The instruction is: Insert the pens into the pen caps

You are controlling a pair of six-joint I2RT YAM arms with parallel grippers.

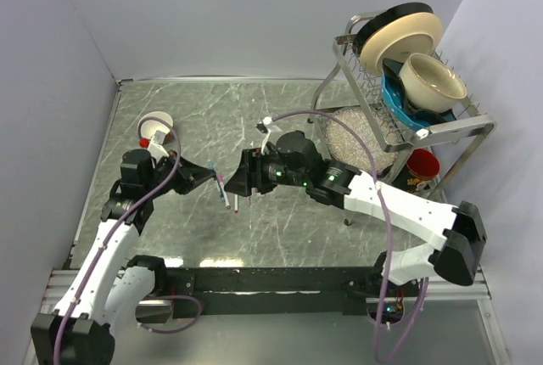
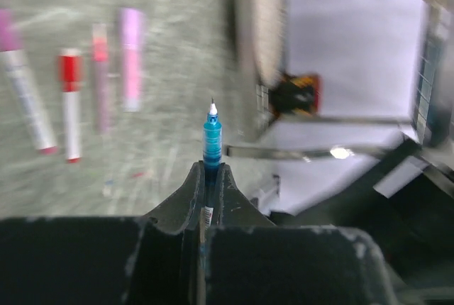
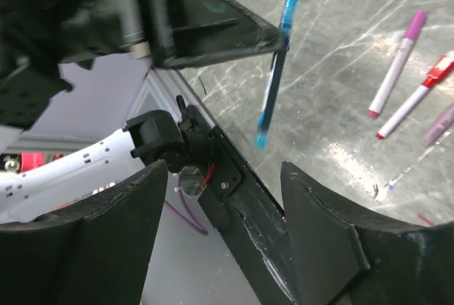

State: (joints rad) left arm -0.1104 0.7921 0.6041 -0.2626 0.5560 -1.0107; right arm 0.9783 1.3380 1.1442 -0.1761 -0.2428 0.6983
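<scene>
A grey marbled surface (image 1: 170,229) carries a wire dish rack (image 1: 458,131) at its right, loaded with plates and a cream bowl (image 1: 431,79), well apart from the work. The left hand (image 2: 211,177) is clamped on an uncapped blue pen (image 3: 275,78), tip raised off the surface; the small white label on the barrel is too blurred to read. The right hand (image 3: 223,170) faces it with jaws apart, holding nothing. A red-capped pen (image 2: 69,106) lies beside three pink or purple ones on the surface.

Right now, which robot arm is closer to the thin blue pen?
Left. The left tool pinches the thin blue pen; the right tool stands open, apart from it.
</scene>
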